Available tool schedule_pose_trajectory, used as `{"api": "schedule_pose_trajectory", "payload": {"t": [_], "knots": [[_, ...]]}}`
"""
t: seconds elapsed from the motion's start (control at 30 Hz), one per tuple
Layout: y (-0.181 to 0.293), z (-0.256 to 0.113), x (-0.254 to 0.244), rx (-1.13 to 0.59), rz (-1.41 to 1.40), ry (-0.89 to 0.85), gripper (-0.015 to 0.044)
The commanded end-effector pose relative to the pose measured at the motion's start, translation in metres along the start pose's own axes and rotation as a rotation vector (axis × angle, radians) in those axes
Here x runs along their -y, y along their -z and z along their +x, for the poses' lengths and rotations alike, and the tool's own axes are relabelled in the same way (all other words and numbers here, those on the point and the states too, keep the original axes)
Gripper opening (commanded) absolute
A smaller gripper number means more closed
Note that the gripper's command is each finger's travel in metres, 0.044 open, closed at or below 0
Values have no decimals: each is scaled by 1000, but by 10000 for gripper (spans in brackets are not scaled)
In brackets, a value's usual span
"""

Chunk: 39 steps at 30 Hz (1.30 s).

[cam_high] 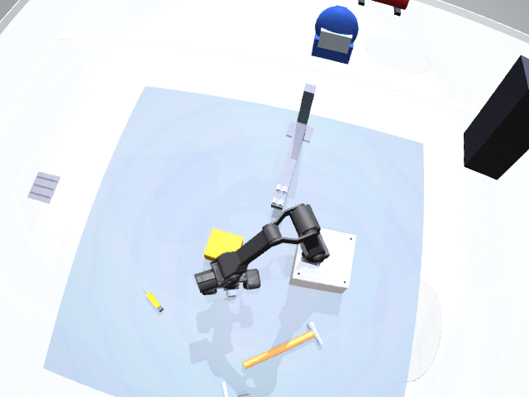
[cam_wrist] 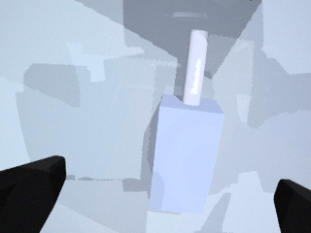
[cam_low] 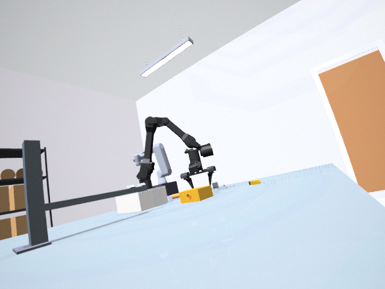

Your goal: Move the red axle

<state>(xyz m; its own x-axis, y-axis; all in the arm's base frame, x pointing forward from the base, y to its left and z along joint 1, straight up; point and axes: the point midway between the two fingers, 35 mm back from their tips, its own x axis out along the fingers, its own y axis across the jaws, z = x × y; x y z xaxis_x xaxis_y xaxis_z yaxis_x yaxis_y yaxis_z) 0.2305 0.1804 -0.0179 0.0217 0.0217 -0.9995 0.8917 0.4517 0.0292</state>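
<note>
Seen from the exterior camera, the red axle (cam_low: 189,196) is a small, round patch of red, partly shadowed, inside the hole in the near face of the yellow beam (cam_high: 224,243) (cam_low: 205,193). Its length is hidden, so its full shape cannot be told. The beam is a squat, smooth-sided block lying flat on the pale blue mat (cam_high: 128,170) (cam_low: 248,242), and the axle is inside it, away from the V-blocks (cam_high: 280,188).

The V-blocks stand at the free end of the long bracket (cam_high: 305,104) (cam_low: 35,192), with nothing in their notches. The gripper (cam_high: 231,284) (cam_low: 201,186) (cam_wrist: 173,182) points down, its fingers spread wide and pinching nothing. From the wrist, a light blue block (cam_high: 231,293) (cam_wrist: 187,160) with a pale rod (cam_wrist: 194,73) jutting from one end lies between the fingertips in the picture, with room on either side.

From above, the arm (cam_high: 256,250) (cam_low: 150,142) crosses over one corner of the beam. Open mat lies between the beam and the bracket's free end, and more between the beam and the mat's left edge in the top view. The yellow-handled tool (cam_high: 154,301) (cam_low: 254,182) lies near that edge, and the hammer (cam_high: 278,349) is well apart from the beam.
</note>
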Motion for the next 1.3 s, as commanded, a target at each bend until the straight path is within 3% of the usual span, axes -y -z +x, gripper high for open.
{"api": "schedule_pose_trajectory", "payload": {"t": [0.0, 0.57, 0.97, 1.27], "knots": [[-1, 9, 3, 7, 6, 13, 440], [-2, 33, 4, 7, 6, 13, 440], [-2, 33, 4, 7, 6, 13, 125], [-2, 33, 4, 7, 6, 13, 45]]}}
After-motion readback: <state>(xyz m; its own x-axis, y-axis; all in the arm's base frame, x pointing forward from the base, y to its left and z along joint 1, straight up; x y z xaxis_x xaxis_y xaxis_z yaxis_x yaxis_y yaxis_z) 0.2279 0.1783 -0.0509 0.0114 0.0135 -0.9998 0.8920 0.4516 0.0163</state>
